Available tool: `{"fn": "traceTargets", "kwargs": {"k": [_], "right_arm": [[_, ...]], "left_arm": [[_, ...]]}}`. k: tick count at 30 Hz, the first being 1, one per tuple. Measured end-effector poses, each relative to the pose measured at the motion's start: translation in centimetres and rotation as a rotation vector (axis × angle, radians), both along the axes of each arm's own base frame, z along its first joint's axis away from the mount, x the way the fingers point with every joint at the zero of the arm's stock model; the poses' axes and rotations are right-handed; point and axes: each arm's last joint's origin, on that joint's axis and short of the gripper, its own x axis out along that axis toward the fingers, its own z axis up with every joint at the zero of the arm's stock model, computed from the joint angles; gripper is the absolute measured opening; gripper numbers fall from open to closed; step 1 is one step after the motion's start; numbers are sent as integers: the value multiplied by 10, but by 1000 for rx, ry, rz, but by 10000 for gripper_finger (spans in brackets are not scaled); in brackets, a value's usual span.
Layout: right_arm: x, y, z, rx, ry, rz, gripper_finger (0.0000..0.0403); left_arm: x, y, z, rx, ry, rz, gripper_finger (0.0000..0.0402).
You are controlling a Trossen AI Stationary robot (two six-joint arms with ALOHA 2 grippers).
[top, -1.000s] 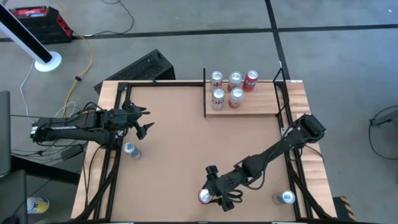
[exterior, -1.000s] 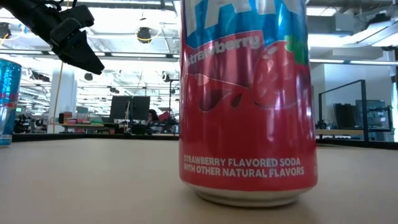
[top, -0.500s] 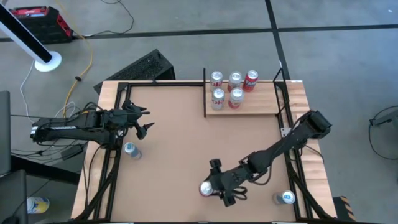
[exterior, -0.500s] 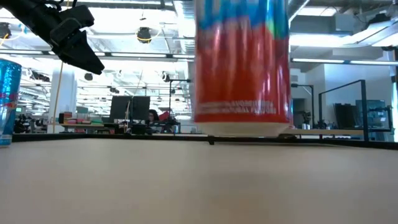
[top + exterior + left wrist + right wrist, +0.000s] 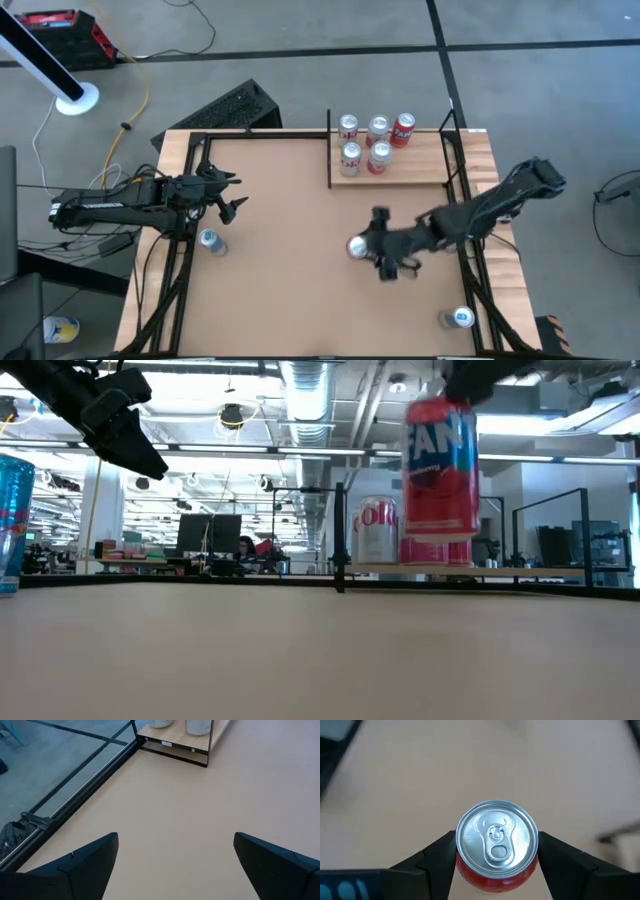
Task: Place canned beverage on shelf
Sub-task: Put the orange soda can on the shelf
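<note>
The brown table fills the middle of the high view, with the pale wood shelf at its one o'clock corner, black posts at the ends. Five cans stand on the shelf's nine o'clock half. The right arm reaches in from three o'clock, and the right gripper sits just past the table's centre, its fingers clamped on either side of a red soda can, held upright and lifted clear of the tabletop in the low view, at six o'clock from the shelf. The left gripper hovers near the nine o'clock edge, fingers spread wide and empty. A blue can stands just beside it; another blue can stands at the five o'clock corner.
</note>
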Motion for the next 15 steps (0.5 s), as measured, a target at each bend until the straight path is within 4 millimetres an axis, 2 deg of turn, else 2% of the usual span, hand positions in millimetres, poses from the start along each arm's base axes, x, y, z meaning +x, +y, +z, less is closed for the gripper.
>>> {"fn": "traceTargets", "kwargs": {"k": [8,15], "right_arm": [[-60,-79,19,10,-76,-185,270],[-105,-123,35,-18,-79,-331,270]], "left_arm": [[0,0,0,0,0,0,382],[0,0,0,0,0,0,382]]}}
